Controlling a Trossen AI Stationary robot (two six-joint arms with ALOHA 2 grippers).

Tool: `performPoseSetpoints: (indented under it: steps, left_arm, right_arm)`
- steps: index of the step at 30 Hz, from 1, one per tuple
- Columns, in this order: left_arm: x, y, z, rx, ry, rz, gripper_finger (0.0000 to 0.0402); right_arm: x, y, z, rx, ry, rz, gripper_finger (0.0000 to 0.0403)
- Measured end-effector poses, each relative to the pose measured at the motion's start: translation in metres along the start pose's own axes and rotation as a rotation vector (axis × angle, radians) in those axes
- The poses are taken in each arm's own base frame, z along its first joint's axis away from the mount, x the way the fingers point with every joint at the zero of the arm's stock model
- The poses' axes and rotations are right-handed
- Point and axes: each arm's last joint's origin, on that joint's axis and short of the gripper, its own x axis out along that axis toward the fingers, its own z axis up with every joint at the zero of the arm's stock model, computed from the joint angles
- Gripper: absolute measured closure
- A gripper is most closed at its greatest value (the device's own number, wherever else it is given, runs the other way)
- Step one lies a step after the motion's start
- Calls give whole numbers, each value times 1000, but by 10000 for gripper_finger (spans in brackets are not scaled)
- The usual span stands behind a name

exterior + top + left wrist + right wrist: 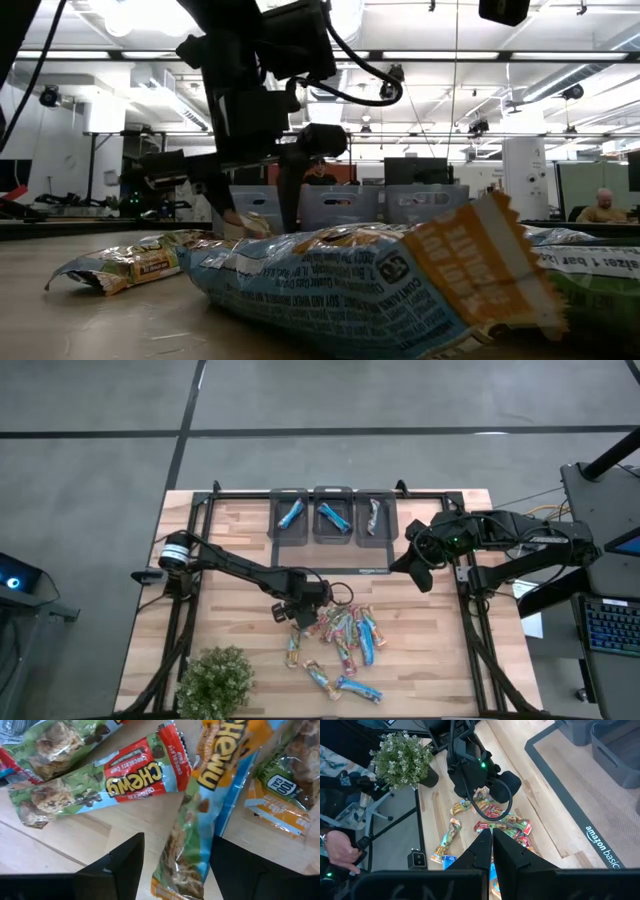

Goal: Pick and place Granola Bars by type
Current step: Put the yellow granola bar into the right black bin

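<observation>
Fingers, left: the left gripper (172, 865) has its two dark fingers (125, 862) spread apart on either side of one orange-ended bar (192, 840), which lies on the wood between them; nothing is clamped yet.
Reason for the spread: the jaws seem set to straddle the bar across its narrow width, so that closing would pinch it from both sides.
Left arm position: the gripper hangs low over the far-left edge of the pile in the high view (300, 600).
Fingers, right: the right gripper (491, 851) (418, 560) has its fingers pressed together and holds nothing.
Right arm position: it waits to the right of the bins, well apart from the pile.
Granola Bars, loose: a heap (340, 635) lies mid-table, blue and multicoloured wrappers mixed and overlapping, with a few stragglers (358, 688) closer to the front edge.
Granola Bars, sorted: three dark bins (290, 536) stand in a row at the far side, each with a bar inside.
Neighbours of the target: a red-ended bar (115, 782) lies just beside it, so a close could catch that one too.
Plant: a leafy pot (213, 682) sits at the front-left corner, away from the work.
Judged step: reaching for a pick; most of the sorting remains.
</observation>
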Motion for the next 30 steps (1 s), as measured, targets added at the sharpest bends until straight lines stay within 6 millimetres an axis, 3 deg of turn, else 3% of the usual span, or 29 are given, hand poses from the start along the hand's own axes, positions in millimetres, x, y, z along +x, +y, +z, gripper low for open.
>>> performPoseSetpoints:
  steps: [6,17,30]
  left_arm:
    - [0,0,0,-2,3,-6,213]
    - [0,-1,-1,-25,9,-16,282]
    - [-1,-2,-1,-32,19,-30,290]
  right_arm:
    - [0,0,0,0,0,0,394]
    - [1,0,0,-7,2,-2,394]
    - [0,-1,0,-8,-14,-23,394]
